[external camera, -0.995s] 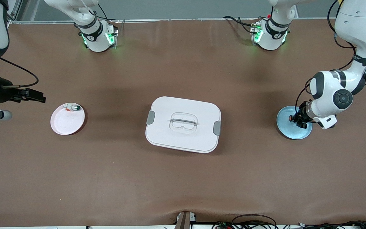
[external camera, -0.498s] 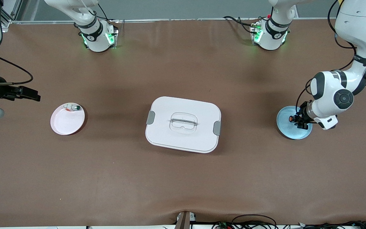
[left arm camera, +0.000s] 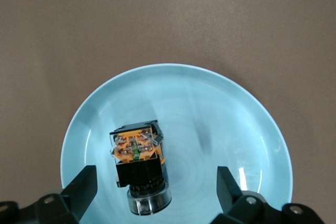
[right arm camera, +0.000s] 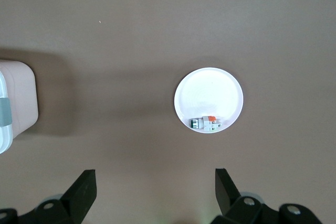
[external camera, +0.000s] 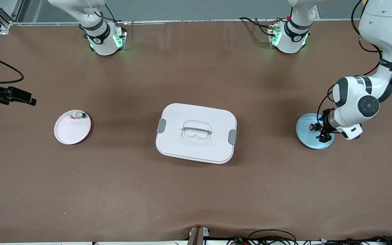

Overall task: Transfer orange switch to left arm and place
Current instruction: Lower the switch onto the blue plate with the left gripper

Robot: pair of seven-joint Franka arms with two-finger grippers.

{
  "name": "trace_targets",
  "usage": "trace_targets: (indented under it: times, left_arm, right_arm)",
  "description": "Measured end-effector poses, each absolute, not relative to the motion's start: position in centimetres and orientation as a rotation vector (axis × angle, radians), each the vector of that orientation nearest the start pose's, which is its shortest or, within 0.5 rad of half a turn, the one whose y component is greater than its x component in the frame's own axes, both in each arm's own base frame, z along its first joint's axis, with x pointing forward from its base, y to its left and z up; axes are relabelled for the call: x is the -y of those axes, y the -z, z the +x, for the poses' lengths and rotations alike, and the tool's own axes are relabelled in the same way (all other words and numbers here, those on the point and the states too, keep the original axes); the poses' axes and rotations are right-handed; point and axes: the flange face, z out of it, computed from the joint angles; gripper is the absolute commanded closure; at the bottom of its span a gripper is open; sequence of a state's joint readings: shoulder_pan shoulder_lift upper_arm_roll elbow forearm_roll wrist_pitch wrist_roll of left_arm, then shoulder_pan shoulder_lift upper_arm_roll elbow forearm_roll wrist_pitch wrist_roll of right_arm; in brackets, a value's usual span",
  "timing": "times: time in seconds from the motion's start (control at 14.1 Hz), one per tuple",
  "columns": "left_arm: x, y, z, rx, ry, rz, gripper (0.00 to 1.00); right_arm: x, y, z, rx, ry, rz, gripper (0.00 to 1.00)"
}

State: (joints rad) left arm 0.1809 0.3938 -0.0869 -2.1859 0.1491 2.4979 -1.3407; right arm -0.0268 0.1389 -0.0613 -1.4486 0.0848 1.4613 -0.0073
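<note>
orange switch (left arm camera: 138, 169): lying on its side on the blue plate (left arm camera: 236, 119), button end toward the left claw, touching neither finger
left claw (left arm camera: 153, 192): spread wide, low over the plate, fingers either side of the switch with clear gaps; holding nothing
step in hand, my read: release looks done, so it's the lift-away; go straight up, keep the fingers wide, no sideways drift or a finger could nudge the switch and roll it off the plate
box (external camera: 196, 133): lid on, mid-bench, between the two plates, well apart from the left arm
pink plate (external camera: 72, 128): toward the right arm's end, holds a white-and-green component (right arm camera: 206, 123)
right claw (right arm camera: 155, 190): spread, empty, high up and still rising, drawing back, the pink plate in its view
</note>
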Motion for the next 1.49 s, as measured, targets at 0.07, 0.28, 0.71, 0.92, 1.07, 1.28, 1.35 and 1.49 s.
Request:
trace_targets:
  times: [0.07,0.28,0.71,0.92,1.07,1.28,1.35,1.49]
  left_arm:
    - [-5.0,-19.9,54.9,1.869,-0.052,-2.416,0.00]
    - [-5.0,-20.0,54.9,1.869,-0.051,-2.416,0.00]
    - [-2.2,-21.8,55.2,1.591,-0.049,-2.630,0.00]
    - [-2.1,-22.7,55.0,1.334,-0.052,-2.780,0.00]
    - [-1.8,-23.2,54.9,1.119,-0.057,-2.894,0.00]
    - [-0.8,-24.1,54.9,0.862,-0.053,-3.012,0.00]
    - [-0.3,-24.4,55.0,0.777,-0.048,-3.041,0.00]
    - [0.6,-25.0,55.0,0.542,-0.036,-3.107,0.00]
  right_arm:
    - [3.8,-59.6,58.5,-0.115,-0.166,-3.053,0.00]
    - [3.2,-61.0,59.2,-0.088,-0.052,-3.091,0.00]
    - [3.1,-63.4,58.1,-0.087,-0.005,-3.119,0.00]
    - [3.4,-63.8,57.4,-0.099,-0.015,-3.096,0.00]
    - [3.4,-63.6,57.2,-0.102,-0.025,-3.089,0.00]
    - [3.5,-63.9,57.1,-0.102,-0.010,-3.088,0.00]
    - [3.5,-64.2,57.0,-0.102,0.009,-3.089,0.00]
    - [3.5,-65.0,56.6,-0.101,0.031,-3.088,0.00]
